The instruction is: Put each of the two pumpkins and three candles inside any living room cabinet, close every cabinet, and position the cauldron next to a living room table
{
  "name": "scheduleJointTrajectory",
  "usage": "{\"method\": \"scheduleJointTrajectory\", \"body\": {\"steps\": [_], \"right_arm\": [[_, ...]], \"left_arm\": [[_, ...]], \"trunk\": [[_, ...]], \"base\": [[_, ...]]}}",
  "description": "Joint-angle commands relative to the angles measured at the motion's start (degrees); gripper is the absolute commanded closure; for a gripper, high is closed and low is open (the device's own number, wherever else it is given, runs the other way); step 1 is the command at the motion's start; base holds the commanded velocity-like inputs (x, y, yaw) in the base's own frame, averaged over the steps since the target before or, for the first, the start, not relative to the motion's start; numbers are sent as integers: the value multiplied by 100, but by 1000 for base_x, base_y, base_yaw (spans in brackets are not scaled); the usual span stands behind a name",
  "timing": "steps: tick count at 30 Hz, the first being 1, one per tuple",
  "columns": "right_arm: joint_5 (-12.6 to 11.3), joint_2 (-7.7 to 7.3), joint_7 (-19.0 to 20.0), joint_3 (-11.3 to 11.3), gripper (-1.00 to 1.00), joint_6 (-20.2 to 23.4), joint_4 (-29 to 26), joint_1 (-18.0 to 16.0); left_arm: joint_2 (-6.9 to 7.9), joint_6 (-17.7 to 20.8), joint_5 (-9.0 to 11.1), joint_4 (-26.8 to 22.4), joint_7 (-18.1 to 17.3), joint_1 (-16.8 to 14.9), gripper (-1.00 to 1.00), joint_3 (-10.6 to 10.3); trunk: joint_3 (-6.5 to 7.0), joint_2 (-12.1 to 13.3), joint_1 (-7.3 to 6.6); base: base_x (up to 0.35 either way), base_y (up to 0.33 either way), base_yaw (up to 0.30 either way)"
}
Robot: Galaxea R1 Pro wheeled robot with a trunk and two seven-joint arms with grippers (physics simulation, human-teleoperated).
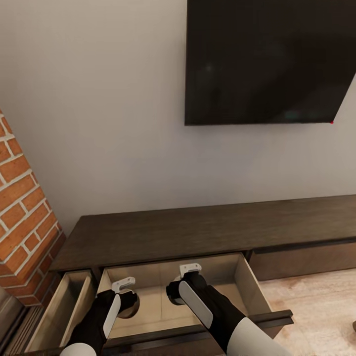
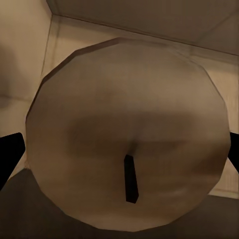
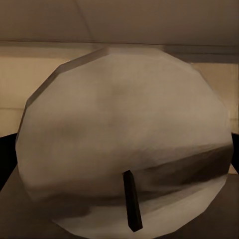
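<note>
Cabinet: low, dark, under the wall screen; two drawers pulled out.
Middle drawer: floor bare where visible; both arms reach in.
Left gripper: fingers clamped on a candle, wick end facing the wrist camera.
Right gripper: likewise holding a second candle.
Left drawer: contents unseen.
Outstanding, by judgement: release both, remaining items, close drawers, cauldron.
</note>
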Motion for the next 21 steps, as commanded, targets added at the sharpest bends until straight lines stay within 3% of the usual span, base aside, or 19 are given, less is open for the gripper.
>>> {"method": "scheduleJointTrajectory", "body": {"steps": [1,11,21], "right_arm": [[3,0,5,-3,100,-2,2,-1],[11,0,36,-9,100,-62,68,4],[15,0,39,-9,100,-342,262,4]], "left_arm": [[-6,3,-4,-3,2,-3,100,-1],[-68,-6,-4,-48,7,-7,100,-15],[-78,-3,-4,-98,1,-8,100,-15]], "trunk": [[-18,-42,22],[-198,-443,242],[-198,-443,242]], "base": [[0,0,0],[0,0,0],[0,0,0]]}}
